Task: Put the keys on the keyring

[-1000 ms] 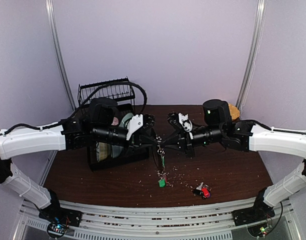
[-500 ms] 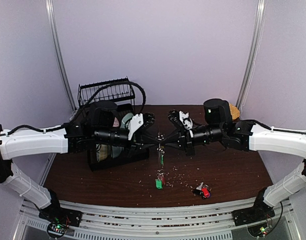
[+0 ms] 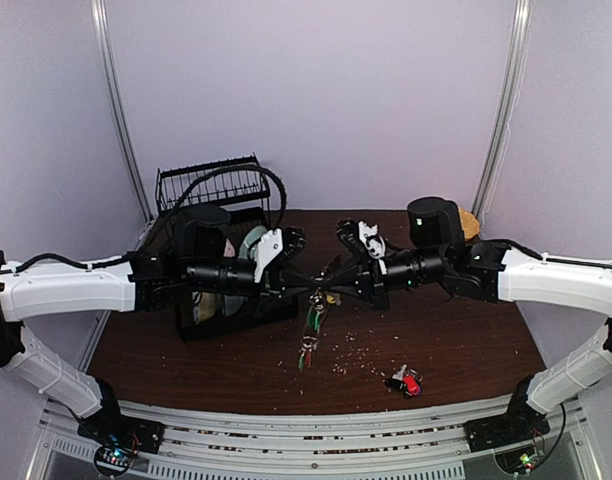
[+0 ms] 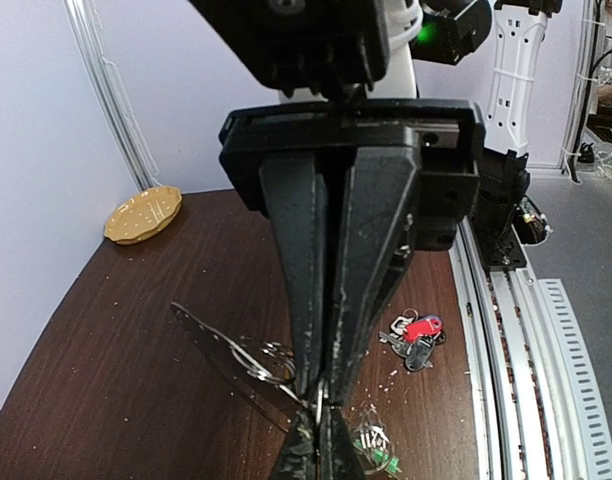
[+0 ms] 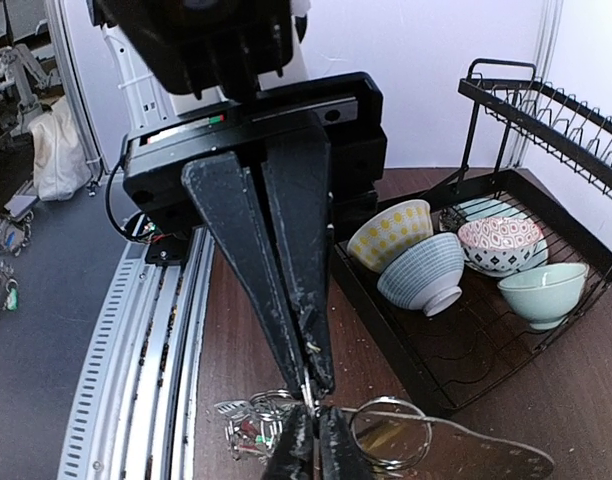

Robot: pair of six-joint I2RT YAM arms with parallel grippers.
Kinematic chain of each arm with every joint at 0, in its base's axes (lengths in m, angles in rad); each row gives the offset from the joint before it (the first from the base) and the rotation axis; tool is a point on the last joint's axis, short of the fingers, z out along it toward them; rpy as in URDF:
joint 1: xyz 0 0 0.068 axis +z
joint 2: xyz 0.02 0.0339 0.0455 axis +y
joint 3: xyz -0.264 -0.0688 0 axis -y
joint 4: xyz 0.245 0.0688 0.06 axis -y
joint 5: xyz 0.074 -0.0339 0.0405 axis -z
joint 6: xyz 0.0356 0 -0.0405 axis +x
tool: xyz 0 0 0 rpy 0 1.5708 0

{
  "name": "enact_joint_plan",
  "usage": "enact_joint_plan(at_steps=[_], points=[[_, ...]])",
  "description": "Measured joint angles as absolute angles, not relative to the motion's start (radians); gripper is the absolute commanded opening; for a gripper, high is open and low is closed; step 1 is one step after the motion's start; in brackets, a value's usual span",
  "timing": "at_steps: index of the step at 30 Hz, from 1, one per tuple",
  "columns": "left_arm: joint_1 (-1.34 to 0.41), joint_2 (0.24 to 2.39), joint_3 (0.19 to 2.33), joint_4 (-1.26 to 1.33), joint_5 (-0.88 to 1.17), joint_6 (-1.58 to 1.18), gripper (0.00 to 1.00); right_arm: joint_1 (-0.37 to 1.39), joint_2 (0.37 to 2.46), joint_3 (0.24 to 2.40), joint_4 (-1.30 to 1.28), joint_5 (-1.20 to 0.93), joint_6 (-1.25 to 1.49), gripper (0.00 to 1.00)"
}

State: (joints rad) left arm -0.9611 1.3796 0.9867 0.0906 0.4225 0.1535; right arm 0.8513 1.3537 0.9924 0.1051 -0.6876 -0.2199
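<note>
Both claws are pressed together and meet tip to tip above the middle of the table (image 3: 466,340), the left claw (image 3: 306,290) reaching in from the left and the right claw (image 3: 334,293) from the right. From the left wrist we look straight at the right claw's fingers (image 4: 298,260), shut flat against each other.

Under the spot where the tips meet hangs the keyring (image 3: 306,345), a thin wire loop that looks clear of the tabletop. A green-tagged key (image 3: 314,316) sits high on it, close below the tips. We cannot tell which claw actually clamps the wire, because the closed fingers hide that spot in both wrist views.

Nearest the front edge, toward the right, we see the loose keys (image 3: 404,381) lying on the wood, one with a red tag and one with a black tag, well apart from the hanging bunch. Pale crumbs (image 3: 361,350) are scattered between them and the claws.

Farther back on the left stands a black wire dish rack (image 3: 221,185), with bowls (image 5: 426,270) in its lower tray. At the far right, behind the right arm, lies a tan plate (image 3: 469,222).
</note>
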Motion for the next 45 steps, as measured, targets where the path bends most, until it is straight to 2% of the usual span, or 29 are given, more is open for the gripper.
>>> enact_joint_plan(at_steps=[4,7,12,17,22,23,26,27,28,31,34,40,45], points=[[-0.961,1.378,0.980,0.089,0.396,0.154,0.00,0.848,1.352,0.992,0.119,-0.681,-0.193,0.31],[-0.961,1.378,0.973,0.076,0.354,0.153,0.00,0.832,1.339,0.991,0.124,-0.670,-0.147,0.38],[-0.961,1.378,0.973,0.054,0.255,0.146,0.00,0.778,1.268,0.984,0.055,-0.492,0.050,0.37],[-0.961,1.378,0.973,0.030,0.163,0.139,0.00,0.743,1.239,0.986,-0.231,-0.236,0.375,0.38],[-0.961,1.378,0.973,0.025,0.149,0.132,0.00,0.730,1.137,0.836,-0.488,-0.104,0.706,0.42],[-0.961,1.378,0.973,0.022,0.149,0.131,0.00,0.730,1.109,0.808,-0.536,-0.086,0.762,0.45],[-0.961,1.378,0.973,0.013,0.150,0.128,0.00,0.731,1.047,0.727,-0.610,-0.064,0.902,0.62],[-0.961,1.378,0.973,0.009,0.152,0.128,0.00,0.732,1.038,0.699,-0.608,-0.066,0.931,0.64],[-0.961,1.378,0.973,0.003,0.152,0.128,0.00,0.734,1.033,0.662,-0.603,-0.074,0.962,0.62],[-0.961,1.378,0.973,-0.009,0.152,0.128,0.00,0.741,1.043,0.547,-0.561,-0.108,1.027,0.44],[-0.961,1.378,0.973,-0.012,0.153,0.128,0.00,0.746,1.076,0.466,-0.501,-0.150,1.076,0.43],[-0.961,1.378,0.973,-0.018,0.155,0.129,0.00,0.748,1.112,0.449,-0.395,-0.208,1.105,0.28],[-0.961,1.378,0.973,-0.020,0.155,0.129,0.00,0.751,1.111,0.432,-0.360,-0.233,1.117,0.21]])
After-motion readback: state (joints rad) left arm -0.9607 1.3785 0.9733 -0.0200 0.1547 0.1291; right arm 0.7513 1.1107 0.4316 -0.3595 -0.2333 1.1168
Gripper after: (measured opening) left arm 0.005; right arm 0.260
